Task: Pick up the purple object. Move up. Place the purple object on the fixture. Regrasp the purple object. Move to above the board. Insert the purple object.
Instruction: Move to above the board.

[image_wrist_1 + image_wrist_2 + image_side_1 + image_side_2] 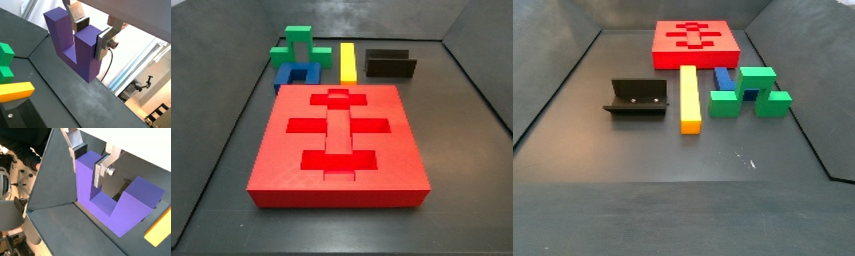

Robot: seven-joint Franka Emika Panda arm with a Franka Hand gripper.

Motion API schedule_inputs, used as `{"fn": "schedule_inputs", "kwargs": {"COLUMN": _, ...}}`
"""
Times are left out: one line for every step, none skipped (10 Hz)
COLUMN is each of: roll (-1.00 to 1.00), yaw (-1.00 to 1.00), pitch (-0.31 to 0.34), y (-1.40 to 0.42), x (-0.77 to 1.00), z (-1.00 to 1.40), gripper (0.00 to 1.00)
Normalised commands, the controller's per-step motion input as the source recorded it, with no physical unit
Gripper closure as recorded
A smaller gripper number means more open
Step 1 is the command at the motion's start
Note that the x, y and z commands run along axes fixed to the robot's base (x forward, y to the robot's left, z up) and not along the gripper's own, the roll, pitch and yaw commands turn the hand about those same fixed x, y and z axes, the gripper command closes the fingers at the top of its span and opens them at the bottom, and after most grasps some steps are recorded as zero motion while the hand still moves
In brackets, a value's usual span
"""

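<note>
The purple object (75, 46) (110, 199) fills both wrist views, a U-shaped block with two prongs joined by a low bar. My gripper (91, 34) (90, 161) is shut on one prong, a dark pad on one face and a silver finger plate (103, 45) on the opposite face. The block hangs above the dark floor. Neither the gripper nor the purple object shows in the side views. The red board (398, 150) (663, 40) lies flat with its cut-outs up. The dark fixture (390, 66) (640, 98) stands apart from it.
A long yellow bar (348, 60) (688, 97), a green cross block (298, 45) (754, 90) and a blue block (295, 77) (723, 78) lie to one side of the fixture. Green (5, 60) and yellow (15, 90) pieces show in a wrist view. Dark walls enclose the floor.
</note>
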Motion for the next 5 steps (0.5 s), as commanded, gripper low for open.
{"fn": "schedule_inputs", "kwargs": {"roll": -1.00, "yaw": -0.09, "pitch": 0.139, "y": -1.40, "x": -1.35, "z": 0.28, "gripper": 1.00}}
{"fn": "schedule_inputs", "kwargs": {"roll": -1.00, "yaw": -0.09, "pitch": 0.137, "y": -1.40, "x": -1.36, "z": 0.29, "gripper": 1.00}}
{"fn": "schedule_inputs", "kwargs": {"roll": -1.00, "yaw": -0.07, "pitch": 0.099, "y": -1.31, "x": -1.40, "z": 0.29, "gripper": 1.00}}
{"fn": "schedule_inputs", "kwargs": {"roll": -1.00, "yaw": -0.06, "pitch": 0.096, "y": -1.27, "x": -1.40, "z": 0.26, "gripper": 1.00}}
{"fn": "schedule_inputs", "kwargs": {"roll": -1.00, "yaw": -0.05, "pitch": 0.102, "y": -1.27, "x": -1.40, "z": 0.27, "gripper": 1.00}}
